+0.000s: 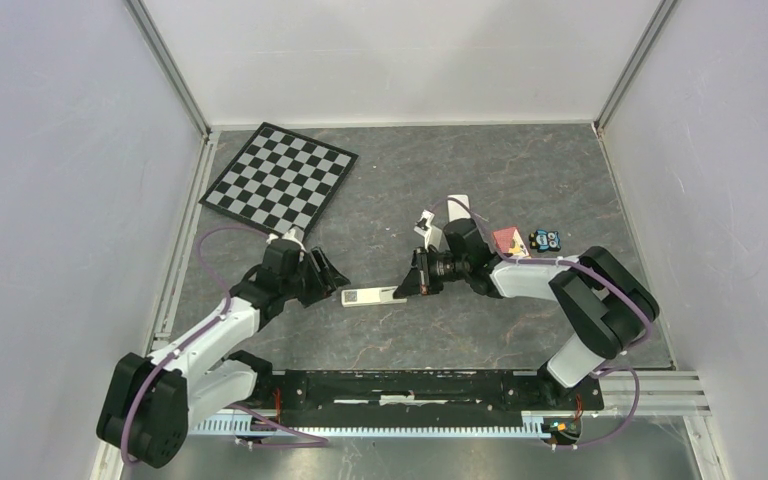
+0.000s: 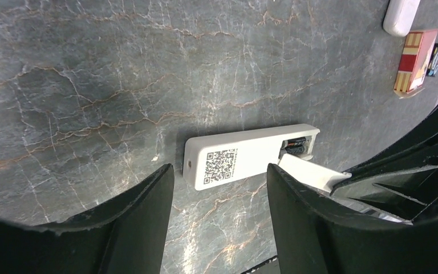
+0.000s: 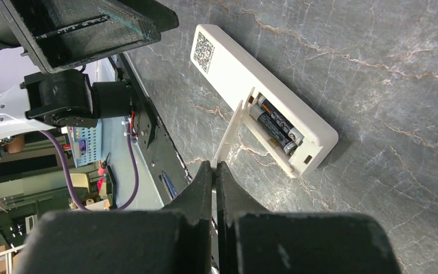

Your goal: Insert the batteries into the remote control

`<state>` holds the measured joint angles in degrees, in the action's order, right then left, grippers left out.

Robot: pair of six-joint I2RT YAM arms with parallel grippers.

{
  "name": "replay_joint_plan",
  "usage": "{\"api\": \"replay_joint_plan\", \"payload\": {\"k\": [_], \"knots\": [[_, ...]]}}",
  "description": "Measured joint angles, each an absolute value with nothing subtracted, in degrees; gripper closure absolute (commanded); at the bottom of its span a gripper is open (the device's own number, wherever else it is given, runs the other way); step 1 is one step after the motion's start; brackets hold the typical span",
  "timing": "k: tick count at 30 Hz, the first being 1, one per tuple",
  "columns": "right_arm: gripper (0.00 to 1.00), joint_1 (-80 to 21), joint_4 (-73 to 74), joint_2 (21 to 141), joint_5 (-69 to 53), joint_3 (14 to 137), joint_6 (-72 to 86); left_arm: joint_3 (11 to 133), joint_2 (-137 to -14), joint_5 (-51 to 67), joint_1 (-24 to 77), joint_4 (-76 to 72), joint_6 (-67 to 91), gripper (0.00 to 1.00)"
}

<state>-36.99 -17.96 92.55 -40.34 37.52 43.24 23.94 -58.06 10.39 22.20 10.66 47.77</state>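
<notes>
Batteries (image 3: 276, 127), 2, already sit in the uncovered bay of the remote (image 1: 375, 296) at the centre of the table (image 1: 520, 170). Only the cover (image 3: 228, 134) seems left to fit, pinched in the right gripper (image 3: 214, 171) at 3 o'clock, while the left gripper (image 2: 219, 171) hangs wide and empty at 9. Farther off, the grey marbled top carries a chessboard (image 1: 278, 178) at 11, with white walls (image 1: 60, 150) round.

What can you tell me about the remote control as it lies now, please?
The remote control is a slim white plastic bar lying flat, back up, on the dark marbled table. A QR code sits near one end. At the other end the battery compartment is open, with two dark batteries seated side by side. Its white cover tilts up from the compartment edge, pinched by the right gripper.
</notes>
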Motion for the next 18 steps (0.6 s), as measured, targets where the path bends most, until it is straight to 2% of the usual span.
{"api": "replay_joint_plan", "payload": {"k": [18], "knots": [[1.00,-34.70,-20.16,93.89,-40.29,36.60,46.98,23.05,-60.62,12.49,22.20,10.00,46.15,0.39]]}}
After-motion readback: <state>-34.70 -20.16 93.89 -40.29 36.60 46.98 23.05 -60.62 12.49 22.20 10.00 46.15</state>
